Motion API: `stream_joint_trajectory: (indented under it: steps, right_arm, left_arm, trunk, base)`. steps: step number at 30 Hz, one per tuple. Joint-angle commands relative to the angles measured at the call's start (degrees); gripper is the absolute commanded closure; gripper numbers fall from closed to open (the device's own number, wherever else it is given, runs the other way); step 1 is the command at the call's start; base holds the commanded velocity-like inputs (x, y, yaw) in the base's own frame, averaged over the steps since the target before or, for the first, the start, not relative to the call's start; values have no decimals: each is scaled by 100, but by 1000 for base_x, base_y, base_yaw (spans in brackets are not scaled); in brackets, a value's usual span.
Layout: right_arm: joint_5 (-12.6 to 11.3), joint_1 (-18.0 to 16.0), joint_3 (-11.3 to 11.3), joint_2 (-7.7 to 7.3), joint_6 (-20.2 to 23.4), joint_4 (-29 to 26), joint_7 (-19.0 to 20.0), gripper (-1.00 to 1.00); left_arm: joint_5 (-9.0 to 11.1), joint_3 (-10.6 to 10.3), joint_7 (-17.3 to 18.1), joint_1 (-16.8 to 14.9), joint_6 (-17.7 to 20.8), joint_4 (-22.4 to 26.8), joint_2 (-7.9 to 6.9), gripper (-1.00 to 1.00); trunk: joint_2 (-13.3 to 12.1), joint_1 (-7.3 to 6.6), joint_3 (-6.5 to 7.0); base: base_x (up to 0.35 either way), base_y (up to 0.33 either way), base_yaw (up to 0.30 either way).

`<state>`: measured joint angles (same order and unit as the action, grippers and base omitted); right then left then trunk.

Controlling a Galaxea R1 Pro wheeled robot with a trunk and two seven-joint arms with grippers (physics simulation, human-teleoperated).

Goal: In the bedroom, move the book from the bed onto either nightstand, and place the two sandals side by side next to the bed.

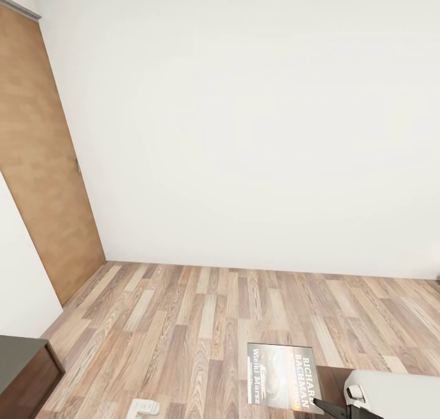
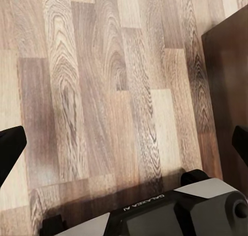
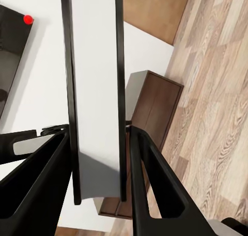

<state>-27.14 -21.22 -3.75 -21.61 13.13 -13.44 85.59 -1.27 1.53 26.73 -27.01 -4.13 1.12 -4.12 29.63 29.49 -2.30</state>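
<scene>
Right wrist view: thin dark-covered paperback book (image 3: 95,91) clamped edge-on between right gripper (image 3: 98,158) jaws, carried above brown wood-plank floor (image 1: 201,309). Light, stiff, slightly slick; spine-side grip advisable. Left gripper (image 2: 124,148) jaws spread wide, empty.

1. Right end effector (image 3: 98,158): in the right wrist view its two black fingers (image 3: 39,174) close on the book (image 3: 95,91), seen edge-on between them.
2. Right arm: a white casing (image 1: 391,394) sits low at the right of the head view, with a black fingertip at the book's corner.
3. Left end effector (image 2: 124,143): its two dark fingertips (image 2: 10,148) stand wide apart with nothing between them, pointing down at the floor.
</scene>
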Motion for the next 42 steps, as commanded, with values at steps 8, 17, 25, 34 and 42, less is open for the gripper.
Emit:
stream_joint_trajectory:
  steps: [8,17,25,34,42]
  right_arm:
    - [-46,-5,-38,-1,58,-1,10,100]
    - [-46,-5,-38,-3,58,7,10,100]
    - [-46,-5,-40,-1,45,8,10,100]
    - [-46,-5,-38,-1,40,2,10,100]
    - [-46,-5,-39,-1,38,-9,19,100]
  left_arm:
    - [-14,14,17,-6,-26,-7,-1,-100]
    - [-18,14,17,-6,-25,-7,-1,-100]
    - [-16,20,17,-6,-25,-7,-1,-100]
    - [-14,23,17,-6,-26,-7,-1,-100]
    - [-14,23,17,-6,-26,-7,-1,-100]
  trunk:
    - [11,3,-11]
    - [11,3,-11]
    - [11,3,-11]
    - [11,3,-11]
    - [11,3,-11]
  base:
    - [16,0,0]
    - [272,0,0]
    - [136,0,0]
    - [4,0,0]
    - [0,0,-107]
